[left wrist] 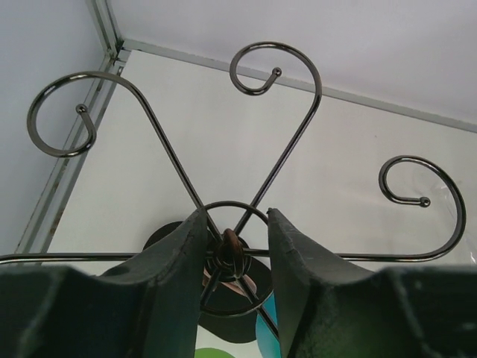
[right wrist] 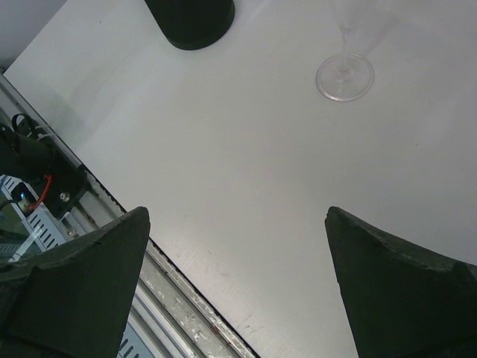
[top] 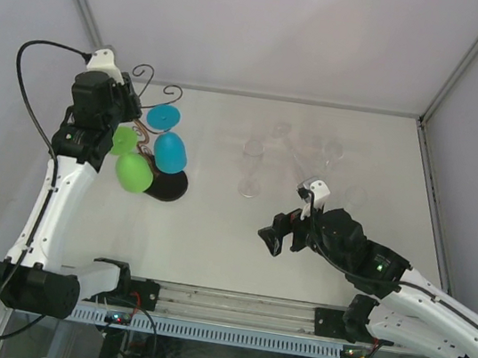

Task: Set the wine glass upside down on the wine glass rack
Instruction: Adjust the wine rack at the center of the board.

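Note:
The wine glass rack (top: pixel 168 186) stands at the table's left, its dark scroll arms (left wrist: pixel 279 74) fanning out from a coppery stem top (left wrist: pixel 231 250). A blue glass (top: pixel 171 153) and a green glass (top: pixel 135 172) hang on it upside down. My left gripper (top: pixel 127 113) hovers over the rack's hub; in the left wrist view its jaws (left wrist: pixel 235 215) straddle the stem top with a gap on each side. A clear wine glass (top: pixel 251 167) stands mid-table, its foot (right wrist: pixel 344 77) showing in the right wrist view. My right gripper (right wrist: pixel 237 216) is wide open and holds nothing.
More clear glasses (top: pixel 333 151) sit at the back right of the table, faint against the white top. The metal rail (right wrist: pixel 186 313) of the table's near edge shows at the lower left of the right wrist view. White walls close in the table on three sides.

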Action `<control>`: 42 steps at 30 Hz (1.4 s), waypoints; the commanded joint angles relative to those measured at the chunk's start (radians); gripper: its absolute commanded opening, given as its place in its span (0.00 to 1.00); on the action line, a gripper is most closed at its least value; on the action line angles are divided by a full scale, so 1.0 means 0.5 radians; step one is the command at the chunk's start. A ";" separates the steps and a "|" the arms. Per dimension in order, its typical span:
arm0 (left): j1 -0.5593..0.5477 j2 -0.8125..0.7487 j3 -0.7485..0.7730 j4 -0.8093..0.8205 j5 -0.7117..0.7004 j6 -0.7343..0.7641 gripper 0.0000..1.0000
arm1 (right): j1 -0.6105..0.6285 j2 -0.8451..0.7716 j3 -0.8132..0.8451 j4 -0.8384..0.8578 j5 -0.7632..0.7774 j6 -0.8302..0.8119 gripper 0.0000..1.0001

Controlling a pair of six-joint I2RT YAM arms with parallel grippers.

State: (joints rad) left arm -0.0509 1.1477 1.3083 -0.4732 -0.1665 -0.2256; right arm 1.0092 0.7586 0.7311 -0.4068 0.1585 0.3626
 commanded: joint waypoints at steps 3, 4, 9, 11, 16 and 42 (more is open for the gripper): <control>0.014 0.011 -0.010 0.046 -0.050 0.035 0.34 | 0.001 -0.004 -0.008 0.075 -0.033 0.042 1.00; 0.015 0.017 -0.012 0.048 -0.047 0.048 0.32 | 0.002 -0.005 -0.009 0.072 -0.037 0.042 1.00; 0.014 0.036 0.012 0.022 0.017 0.130 0.15 | 0.002 -0.002 -0.014 0.068 -0.047 0.045 1.00; 0.015 0.042 0.027 0.010 0.070 0.157 0.07 | 0.001 0.001 -0.014 0.071 -0.058 0.045 1.00; 0.015 0.050 0.094 -0.060 0.228 0.254 0.00 | 0.004 0.008 -0.022 0.085 -0.069 0.051 1.00; 0.014 0.155 0.259 -0.116 1.188 0.751 0.00 | 0.022 0.015 -0.041 0.094 -0.118 0.063 1.00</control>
State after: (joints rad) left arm -0.0387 1.1904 1.3651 -0.4923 0.2687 0.1173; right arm 1.0153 0.7708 0.7139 -0.3958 0.1024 0.3790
